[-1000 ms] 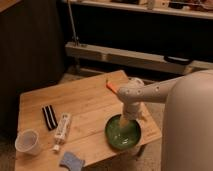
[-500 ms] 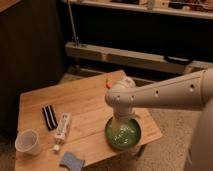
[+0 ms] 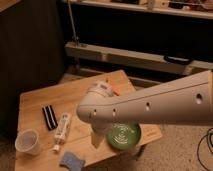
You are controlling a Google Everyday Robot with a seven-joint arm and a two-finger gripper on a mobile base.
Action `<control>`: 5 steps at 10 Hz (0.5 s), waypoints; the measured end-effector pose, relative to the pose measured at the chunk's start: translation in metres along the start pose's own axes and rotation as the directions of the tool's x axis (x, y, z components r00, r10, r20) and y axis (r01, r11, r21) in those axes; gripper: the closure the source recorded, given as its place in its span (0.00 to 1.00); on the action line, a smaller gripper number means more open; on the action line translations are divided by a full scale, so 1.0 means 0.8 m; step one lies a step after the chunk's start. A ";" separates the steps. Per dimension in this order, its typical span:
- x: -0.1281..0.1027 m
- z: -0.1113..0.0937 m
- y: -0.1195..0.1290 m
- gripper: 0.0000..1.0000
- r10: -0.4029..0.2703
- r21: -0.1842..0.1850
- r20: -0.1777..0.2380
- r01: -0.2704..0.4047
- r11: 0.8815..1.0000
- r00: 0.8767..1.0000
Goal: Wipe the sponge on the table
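Note:
The sponge [image 3: 73, 160], a small flat blue-grey pad, lies at the near edge of the light wood table [image 3: 45, 100]. My large white arm reaches in from the right across the middle of the table. Its end hangs down as a pale tip, the gripper [image 3: 97, 138], just left of the green bowl [image 3: 125, 135]. The gripper is up and to the right of the sponge, a short way from it and apart. The arm hides part of the table's right half.
A white tube [image 3: 62, 131] and a black-and-white striped strip [image 3: 48, 116] lie left of the gripper. A clear plastic cup [image 3: 27, 142] stands at the near left corner. A small orange object [image 3: 116, 91] shows behind the arm. A long grey shelf [image 3: 135, 56] runs behind the table.
The arm has swung left, so it now spans from the right edge to the table's middle and covers more of the tabletop. The sponge, bowl, tube and cup have not moved.

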 end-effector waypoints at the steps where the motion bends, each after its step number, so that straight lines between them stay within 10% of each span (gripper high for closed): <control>1: 0.001 0.000 -0.001 0.20 0.002 0.001 -0.001 -0.002 1.000 1.000; 3: 0.000 0.000 -0.003 0.20 -0.010 -0.005 0.013 0.010 1.000 1.000; 5: 0.006 0.010 0.001 0.20 -0.052 -0.070 0.128 0.061 0.996 0.990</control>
